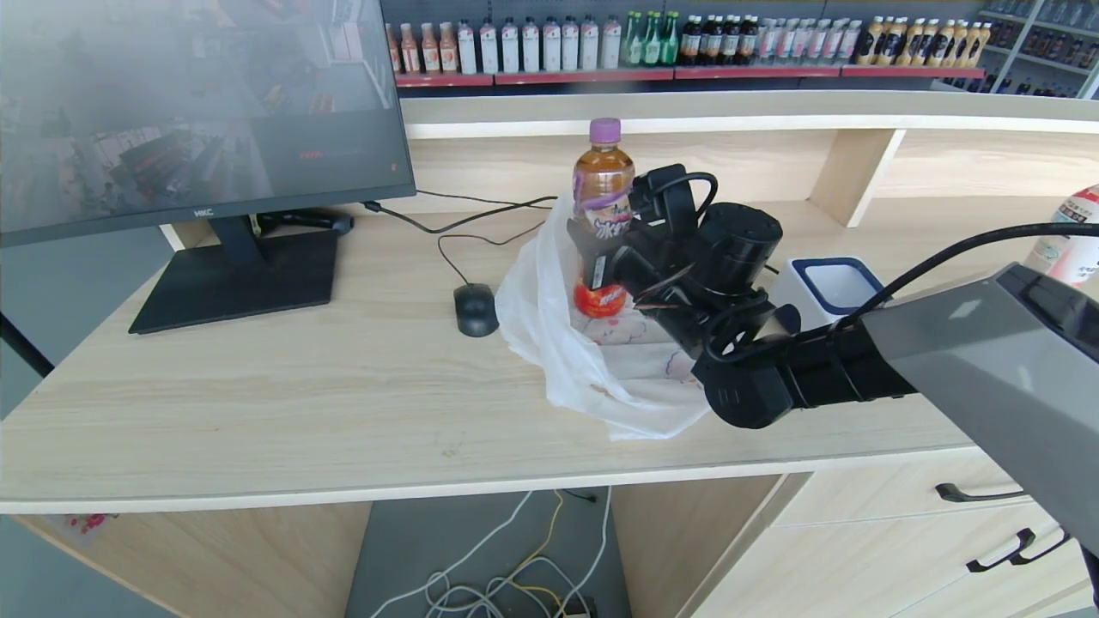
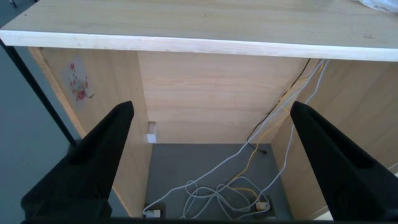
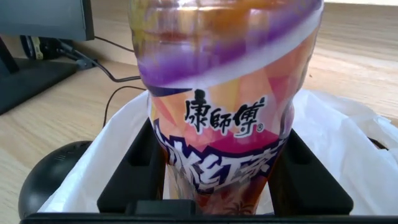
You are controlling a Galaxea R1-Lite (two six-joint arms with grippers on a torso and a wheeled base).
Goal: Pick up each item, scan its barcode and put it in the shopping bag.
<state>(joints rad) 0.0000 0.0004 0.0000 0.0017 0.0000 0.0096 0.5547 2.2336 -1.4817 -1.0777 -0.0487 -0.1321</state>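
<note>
My right gripper (image 1: 604,262) is shut on an amber drink bottle (image 1: 603,184) with a purple cap and a purple and orange label. It holds the bottle upright, with the bottle's lower part inside the mouth of the white shopping bag (image 1: 558,343) on the counter. Up close in the right wrist view, the bottle (image 3: 224,93) sits between the black fingers (image 3: 127,171), and the bag (image 3: 348,143) spreads behind it. My left gripper (image 2: 211,168) is open with nothing in it, below the counter's front edge (image 2: 186,43).
A white scanner box with a blue rim (image 1: 828,287) stands right of the bag. Another bottle (image 1: 1073,240) stands at the far right edge. A mouse (image 1: 476,309) and a monitor (image 1: 197,112) occupy the counter's left. Cables (image 2: 230,186) lie under the counter.
</note>
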